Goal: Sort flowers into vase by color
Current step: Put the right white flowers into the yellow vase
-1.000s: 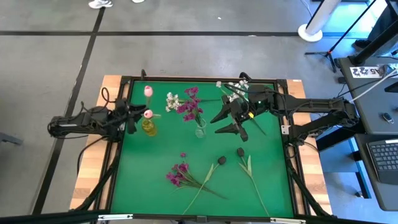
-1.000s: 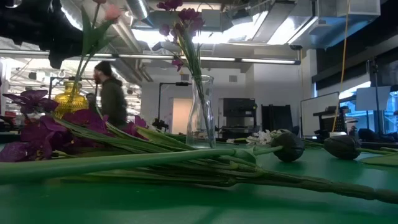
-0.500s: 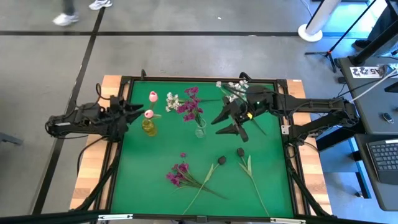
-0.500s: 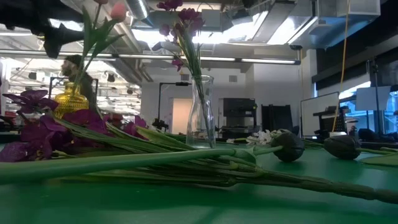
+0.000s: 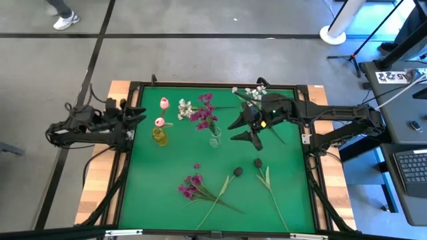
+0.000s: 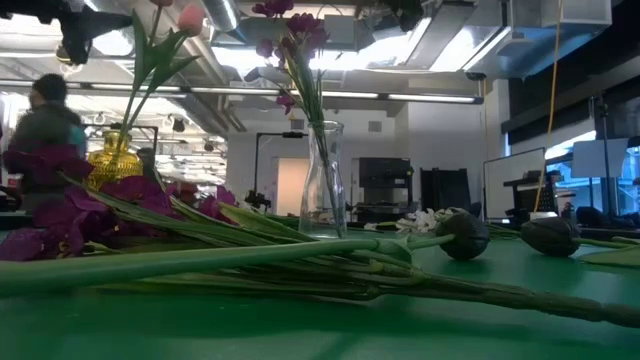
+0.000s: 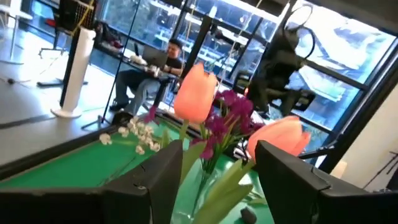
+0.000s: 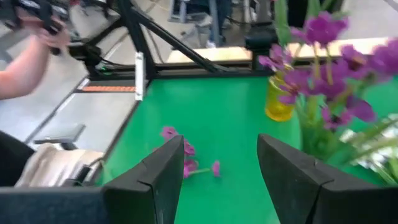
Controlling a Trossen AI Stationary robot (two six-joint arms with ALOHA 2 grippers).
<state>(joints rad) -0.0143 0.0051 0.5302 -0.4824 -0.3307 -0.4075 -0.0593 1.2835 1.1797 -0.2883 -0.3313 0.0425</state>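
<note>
Two pink tulips (image 5: pixel 163 103) (image 7: pixel 196 93) stand in the yellow vase (image 5: pixel 159 135) at the table's left. Magenta flowers (image 5: pixel 202 112) stand in the clear vase (image 5: pixel 215 140). On the green mat lie a magenta sprig (image 5: pixel 190 187), two dark-headed stems (image 5: pixel 237 172) and white sprigs (image 5: pixel 250 93). My left gripper (image 5: pixel 137 117) hovers open just left of the yellow vase, nothing between its fingers (image 7: pixel 149 180). My right gripper (image 5: pixel 243 130) hangs open right of the clear vase, above the mat.
The mat is framed by a black rail (image 5: pixel 220 85) on a wooden table. The near half holds the loose stems (image 6: pixel 300 265), with bare mat (image 5: pixel 153 173) near left. A person (image 6: pixel 40 130) passes in the room beyond the far edge.
My left gripper has drawn back from the yellow vase toward the table's left edge and risen a little. The farther pink tulip has swung slightly toward the right. A person has walked across the room behind.
</note>
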